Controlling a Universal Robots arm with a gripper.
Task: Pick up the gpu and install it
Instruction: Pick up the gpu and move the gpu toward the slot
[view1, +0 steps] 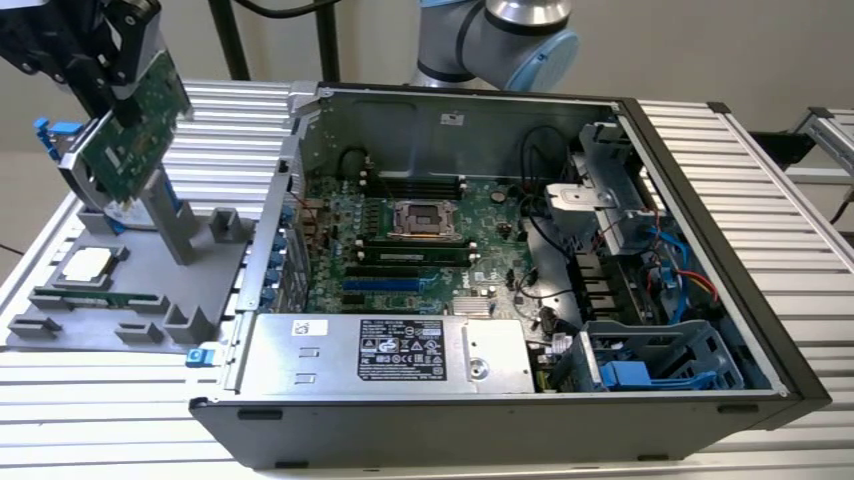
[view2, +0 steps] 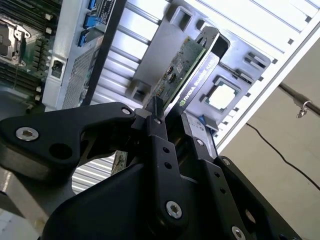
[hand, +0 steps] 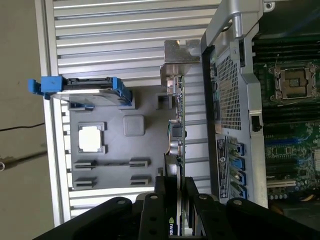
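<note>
In the exterior view the gpu (view1: 134, 145), a green circuit card, hangs tilted in the air above the grey holder tray (view1: 134, 300) at that view's left. My gripper (view1: 123, 98) is shut on its upper end. In the second wrist view the black fingers (view2: 159, 131) clamp the gpu (view2: 186, 70), green board on one side and black shroud on the other. In the first wrist view the gpu (hand: 177, 125) is edge-on, its silver bracket (hand: 179, 52) at the far end from my gripper (hand: 175, 192).
The open computer case (view1: 441, 130) lies to the exterior view's right of the tray, motherboard (view1: 414, 250) and expansion slots (view1: 380, 283) exposed. A processor (view1: 87, 262), a RAM stick (view1: 78, 298) and a blue-railed hard drive (hand: 85, 90) rest in the tray. The arm's base (view1: 501, 40) stands behind the case.
</note>
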